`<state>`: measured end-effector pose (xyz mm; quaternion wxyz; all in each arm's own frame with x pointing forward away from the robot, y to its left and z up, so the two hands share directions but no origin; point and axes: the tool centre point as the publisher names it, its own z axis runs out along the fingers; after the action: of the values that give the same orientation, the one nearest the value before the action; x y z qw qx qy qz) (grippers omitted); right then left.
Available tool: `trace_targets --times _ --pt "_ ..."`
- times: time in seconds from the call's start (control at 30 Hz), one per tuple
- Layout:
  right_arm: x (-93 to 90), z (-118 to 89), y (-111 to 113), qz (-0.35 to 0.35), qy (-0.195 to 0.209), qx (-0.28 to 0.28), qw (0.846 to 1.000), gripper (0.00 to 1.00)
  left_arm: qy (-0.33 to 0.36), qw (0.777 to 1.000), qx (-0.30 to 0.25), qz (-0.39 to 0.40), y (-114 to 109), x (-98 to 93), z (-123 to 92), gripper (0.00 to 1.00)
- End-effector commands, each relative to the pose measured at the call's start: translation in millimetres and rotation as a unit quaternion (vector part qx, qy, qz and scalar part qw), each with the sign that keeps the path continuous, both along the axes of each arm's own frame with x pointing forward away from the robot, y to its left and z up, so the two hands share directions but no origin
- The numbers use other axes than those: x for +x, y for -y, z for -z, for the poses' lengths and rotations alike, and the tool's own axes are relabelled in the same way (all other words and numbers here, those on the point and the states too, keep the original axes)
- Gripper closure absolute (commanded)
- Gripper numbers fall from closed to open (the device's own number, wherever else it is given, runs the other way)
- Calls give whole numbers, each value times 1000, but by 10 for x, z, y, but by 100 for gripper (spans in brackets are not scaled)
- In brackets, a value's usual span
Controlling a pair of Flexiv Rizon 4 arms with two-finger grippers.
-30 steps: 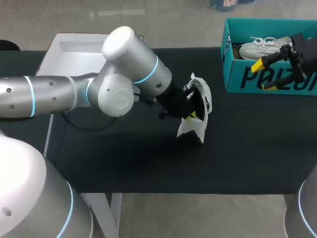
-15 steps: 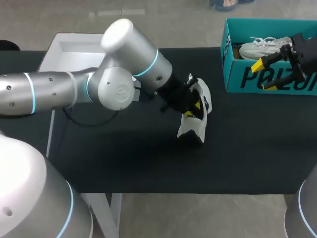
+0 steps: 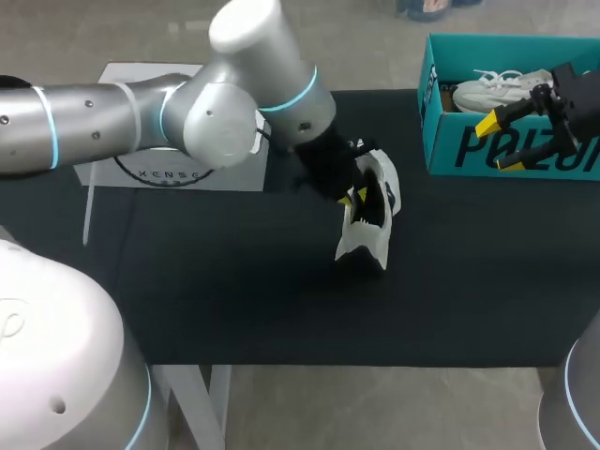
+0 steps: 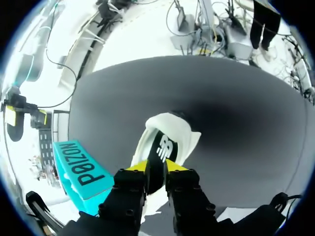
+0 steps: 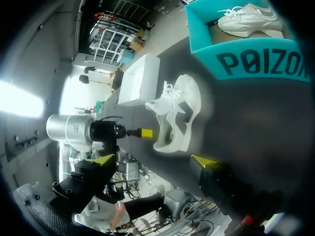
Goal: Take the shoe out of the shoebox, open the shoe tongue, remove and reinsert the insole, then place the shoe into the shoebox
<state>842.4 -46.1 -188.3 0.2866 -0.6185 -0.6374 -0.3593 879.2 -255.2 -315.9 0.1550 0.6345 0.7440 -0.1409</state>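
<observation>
Left claw (image 4: 157,167) at the shoe (image 3: 370,234) mid-desk, right claw (image 3: 500,143) loose by the shoebox (image 3: 469,145).
A white box (image 3: 103,176) sits at the far left of the dark desk (image 3: 281,300), partly behind the left arm. That arm reaches to the middle, where the white shoe lies on its side with its opening towards the claw. The claw's yellow tips are drawn close together at the shoe's mouth, clenched on the dark insole (image 4: 163,147) that runs out between them. Well to the right stands the teal shoebox, with a second white shoe (image 3: 492,89) inside. The right claw hangs just in front of the box, spread wide and holding nothing.
</observation>
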Motion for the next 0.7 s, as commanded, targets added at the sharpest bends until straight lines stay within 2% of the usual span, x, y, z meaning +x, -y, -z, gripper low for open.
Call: trace_targets --times 0.03,0.13,0.27,0.53,0.7 --pt "15 5 -4 -1 -1 -1 1000 0 -1 998 57 24 130 37 92 100" --pt "15 5 -4 -1 -1 -1 1000 0 13 993 101 58 166 3 271 100" --pt "15 5 -4 -1 -1 -1 1000 0 12 988 132 81 190 -37 478 100" --pt "15 5 -4 -1 -1 -1 1000 0 1 983 155 100 204 -35 713 100" --pt "15 5 -4 -1 -1 -1 1000 0 -8 976 173 131 181 -96 895 100"
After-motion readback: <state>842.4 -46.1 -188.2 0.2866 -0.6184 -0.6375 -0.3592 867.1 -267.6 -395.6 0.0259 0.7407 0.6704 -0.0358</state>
